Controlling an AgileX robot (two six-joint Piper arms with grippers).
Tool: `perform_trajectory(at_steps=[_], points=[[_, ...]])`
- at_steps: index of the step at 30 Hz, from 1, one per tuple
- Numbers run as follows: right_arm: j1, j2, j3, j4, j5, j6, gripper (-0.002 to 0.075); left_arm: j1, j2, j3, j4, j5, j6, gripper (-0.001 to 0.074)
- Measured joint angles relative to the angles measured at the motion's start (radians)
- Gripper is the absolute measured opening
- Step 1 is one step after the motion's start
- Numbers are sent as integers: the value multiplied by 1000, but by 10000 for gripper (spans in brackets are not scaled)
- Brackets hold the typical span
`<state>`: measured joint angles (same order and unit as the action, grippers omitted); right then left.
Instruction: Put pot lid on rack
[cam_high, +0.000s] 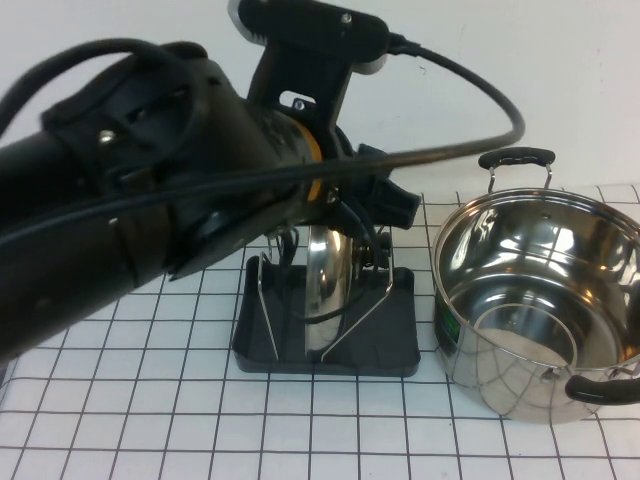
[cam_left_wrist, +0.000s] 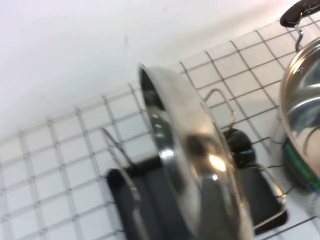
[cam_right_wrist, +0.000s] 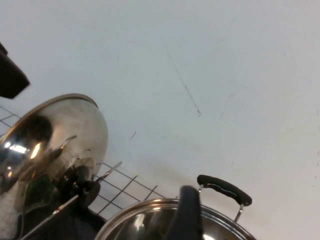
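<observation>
The left gripper (cam_high: 352, 215) hangs over the back of the rack at the top edge of the lid; its black fingers sit right by the rim, but whether they clamp the lid or stand free of it I cannot tell. The round, domed, shiny stainless-steel pot lid (cam_high: 327, 285) with a black knob at its centre stands on edge, nearly upright, between the bent silver wire loops of the small black rectangular plastic rack (cam_high: 395, 345), its knob facing the pot side. The right gripper (cam_right_wrist: 186, 212) shows only in its wrist view, one dark finger above the deep steel pot (cam_high: 540, 300) with black loop handles, and its jaws stand wide with nothing between them. The pot sits just beside the rack on the white gridded table (cam_high: 150, 420).
</observation>
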<state>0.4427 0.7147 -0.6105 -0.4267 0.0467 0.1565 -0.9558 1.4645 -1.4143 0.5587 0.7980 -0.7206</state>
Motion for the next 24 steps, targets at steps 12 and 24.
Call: perform_trajectory(at_steps=[12,24], points=[[0,-256,0,0,228,60,37,-146,-354,323,263,15,-111,8],[0,-478,122,341,398,-120,-1,-146,-855,833,218,-239,-151,-1]])
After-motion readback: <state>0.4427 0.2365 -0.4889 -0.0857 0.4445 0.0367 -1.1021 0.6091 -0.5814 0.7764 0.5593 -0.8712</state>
